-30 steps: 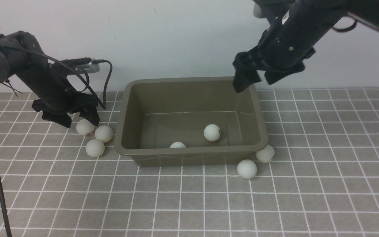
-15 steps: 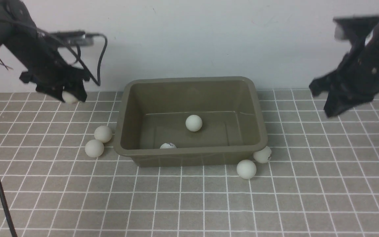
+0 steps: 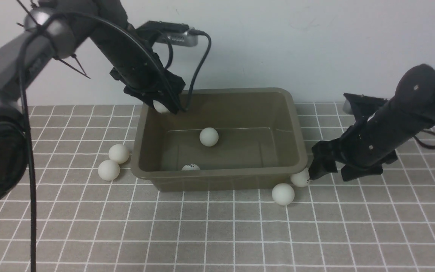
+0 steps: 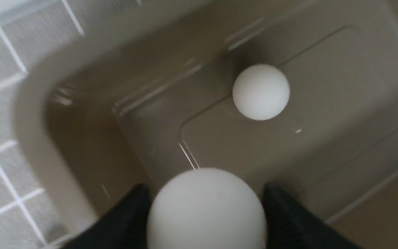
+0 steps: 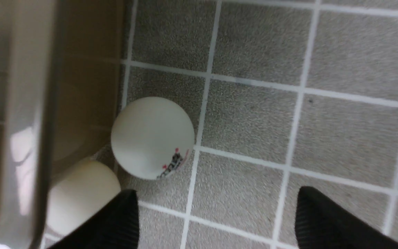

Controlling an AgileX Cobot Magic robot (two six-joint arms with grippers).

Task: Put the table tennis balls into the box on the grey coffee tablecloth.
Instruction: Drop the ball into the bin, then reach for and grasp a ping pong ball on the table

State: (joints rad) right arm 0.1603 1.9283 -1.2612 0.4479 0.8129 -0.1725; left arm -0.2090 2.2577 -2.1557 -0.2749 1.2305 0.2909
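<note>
My left gripper [image 3: 165,105] hangs over the far left corner of the olive-brown box [image 3: 217,174], shut on a white table tennis ball [image 3: 160,107]. In the left wrist view that ball [image 4: 206,211] fills the gap between the black fingers. Two balls lie inside the box: one in the middle [image 3: 209,136] and one by the near wall [image 3: 191,167]. My right gripper [image 3: 326,172] is open and low beside the box's near right corner. A ball with a printed logo [image 5: 152,137] lies just ahead of its fingers. Another ball [image 3: 283,193] rests nearby on the grey coffee tablecloth [image 3: 217,234].
Two more balls [image 3: 119,153] [image 3: 108,170] sit on the cloth left of the box. A black cable [image 3: 32,189] hangs down at the left edge of the front view. A pale wall stands behind the box.
My left arm has lifted a ball from the group left of the box and carried it over the box's far left corner. My right arm has swung from above the box down beside its near right corner.
</note>
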